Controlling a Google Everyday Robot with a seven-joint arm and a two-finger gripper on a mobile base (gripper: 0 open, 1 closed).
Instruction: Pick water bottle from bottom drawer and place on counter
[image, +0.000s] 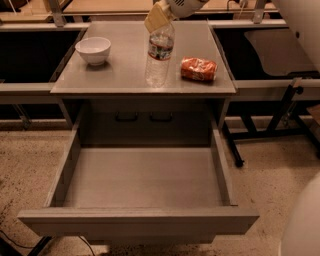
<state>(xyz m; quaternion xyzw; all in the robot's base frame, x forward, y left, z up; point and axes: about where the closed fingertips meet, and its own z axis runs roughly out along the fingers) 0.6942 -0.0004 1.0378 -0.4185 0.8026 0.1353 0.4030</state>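
The water bottle (159, 56) is upright over the middle of the counter (125, 75), and its base looks to rest on the surface. My gripper (159, 18) comes in from the top edge and is closed around the bottle's neck. A tan finger pad (154, 19) hides the cap. The bottom drawer (142, 182) is pulled fully open below the counter, and its grey floor holds nothing.
A white bowl (93, 50) stands at the counter's left rear. A red snack bag (199, 69) lies just right of the bottle. One drawer front with two dark handles sits under the counter. Dark shelving flanks the cabinet, and my white body (302, 227) fills the lower right.
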